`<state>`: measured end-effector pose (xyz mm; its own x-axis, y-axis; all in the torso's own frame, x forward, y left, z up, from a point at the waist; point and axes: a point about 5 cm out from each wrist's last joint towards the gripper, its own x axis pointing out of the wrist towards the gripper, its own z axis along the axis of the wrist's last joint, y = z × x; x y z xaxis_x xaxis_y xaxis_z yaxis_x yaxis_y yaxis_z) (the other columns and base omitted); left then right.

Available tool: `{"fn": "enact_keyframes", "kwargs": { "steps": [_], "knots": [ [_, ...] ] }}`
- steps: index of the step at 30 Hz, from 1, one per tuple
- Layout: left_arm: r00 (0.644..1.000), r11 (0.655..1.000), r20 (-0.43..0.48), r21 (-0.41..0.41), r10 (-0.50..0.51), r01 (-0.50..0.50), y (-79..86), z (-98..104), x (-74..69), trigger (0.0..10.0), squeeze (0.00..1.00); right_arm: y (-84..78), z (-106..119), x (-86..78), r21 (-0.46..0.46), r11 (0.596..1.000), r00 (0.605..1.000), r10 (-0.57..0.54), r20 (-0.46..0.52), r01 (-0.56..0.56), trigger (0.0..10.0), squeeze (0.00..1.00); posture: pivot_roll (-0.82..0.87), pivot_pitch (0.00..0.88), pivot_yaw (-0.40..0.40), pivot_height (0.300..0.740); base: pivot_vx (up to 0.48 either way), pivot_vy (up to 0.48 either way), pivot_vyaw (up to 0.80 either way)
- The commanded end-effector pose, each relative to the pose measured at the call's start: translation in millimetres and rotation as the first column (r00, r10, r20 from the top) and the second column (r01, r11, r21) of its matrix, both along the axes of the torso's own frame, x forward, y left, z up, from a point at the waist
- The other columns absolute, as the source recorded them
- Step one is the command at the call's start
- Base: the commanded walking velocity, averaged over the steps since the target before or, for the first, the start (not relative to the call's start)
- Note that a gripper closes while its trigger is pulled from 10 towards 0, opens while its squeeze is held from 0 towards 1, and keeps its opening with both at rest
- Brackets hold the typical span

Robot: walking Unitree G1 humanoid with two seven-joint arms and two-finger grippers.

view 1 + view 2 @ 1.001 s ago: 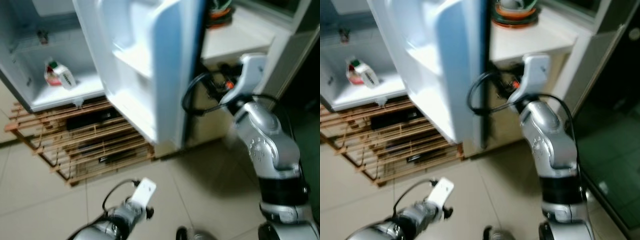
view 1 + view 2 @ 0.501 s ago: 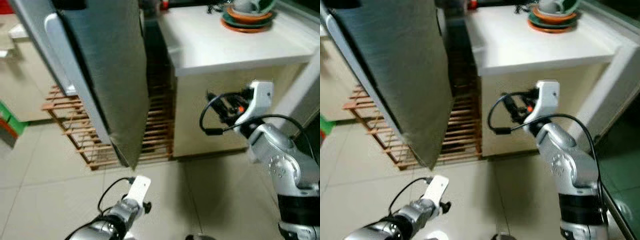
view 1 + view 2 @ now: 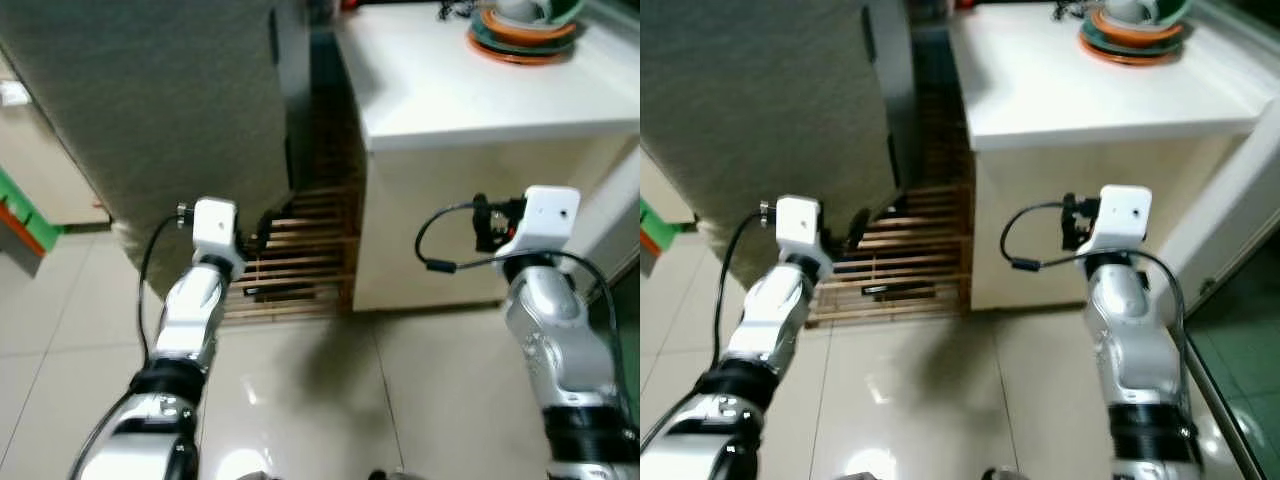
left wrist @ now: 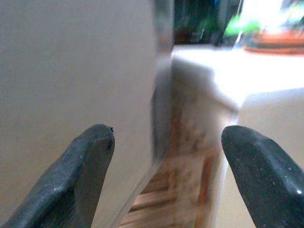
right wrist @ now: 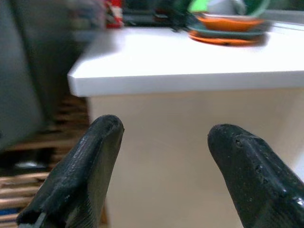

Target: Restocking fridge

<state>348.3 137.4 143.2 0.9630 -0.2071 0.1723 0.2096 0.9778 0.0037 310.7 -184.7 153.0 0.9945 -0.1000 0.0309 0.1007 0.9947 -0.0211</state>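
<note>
the whole view is sitting differently from half a second ago because the camera has turned, yet two real changes are showing: the left arm, which was hanging low over the floor, is now standing raised in front of the fridge [image 3: 150, 120]. the fridge door, which was tilting out at an angle then and was wide open a second ago with a carton lying on a shelf inside, is now presenting a flat grey face, so nothing of the inside is showing. the left gripper [image 4: 164, 183] is pointing at the door's right edge near its lower corner, its jaws standing wide apart and holding nothing, one finger [image 4: 76, 175] lying in front of the grey door face. the right gripper [image 5: 161, 171] is hovering beside the front of the white table [image 3: 480, 90], jaws likewise wide apart and empty, pointing at the cream panel below the table's top. on the far end of the table a stack of dishes [image 3: 525, 25] is sitting, an orange plate under a greenish one, with a bowl on top whose contents i cannot make out. the fridge's long axis is running upright, its door facing the robot. a wooden slatted rack [image 3: 300, 250] is lying on the tiled floor [image 3: 330, 400] between fridge and table.
</note>
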Motion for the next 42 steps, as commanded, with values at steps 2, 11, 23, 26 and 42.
{"fn": "enact_keyframes", "kwargs": {
  "steps": [2,11,23,26,42],
  "knots": [
    [0.999,1.0,0.051,-0.018,0.004,-0.003,1.4,21,1.8,10.0,0.0,0.2,-1,3.4,-0.015,1.0,0.999,-0.02,0.026,0.021,10.0,0.0,-0.08,0.0,0.044,0.74,0.0,0.0,0.0],
    [0.995,0.995,0.06,-0.063,0.078,-0.074,12.4,31,-5.1,10.0,0.0,23.8,0,9.1,-0.051,0.997,0.994,0.064,0.085,-0.059,10.0,0.0,-0.07,0.0,0.062,0.74,0.0,0.0,0.0],
    [0.993,0.992,0.023,-0.05,0.116,-0.115,34.1,36,-8.8,10.0,0.0,48.7,-8,7.4,0.007,0.992,0.985,0.122,0.124,-0.123,10.0,0.0,-0.05,0.0,0.099,0.74,0.0,0.452,0.0],
    [0.993,0.992,0.01,-0.063,0.114,-0.113,33.7,35,-6.0,10.0,0.0,44.5,-10,7.9,0.019,0.995,0.988,0.099,0.119,-0.102,10.0,0.0,-0.06,0.0,0.101,0.74,0.0,0.48,0.0],
    [0.999,0.996,-0.054,-0.092,-0.003,-0.002,-14.1,12,-6.0,10.0,0.0,15.5,-9,-4.2,-0.079,0.988,0.986,0.143,0.086,-0.136,10.0,0.0,-0.18,0.0,0.055,0.74,0.0,0.33,0.0]
  ]
}}
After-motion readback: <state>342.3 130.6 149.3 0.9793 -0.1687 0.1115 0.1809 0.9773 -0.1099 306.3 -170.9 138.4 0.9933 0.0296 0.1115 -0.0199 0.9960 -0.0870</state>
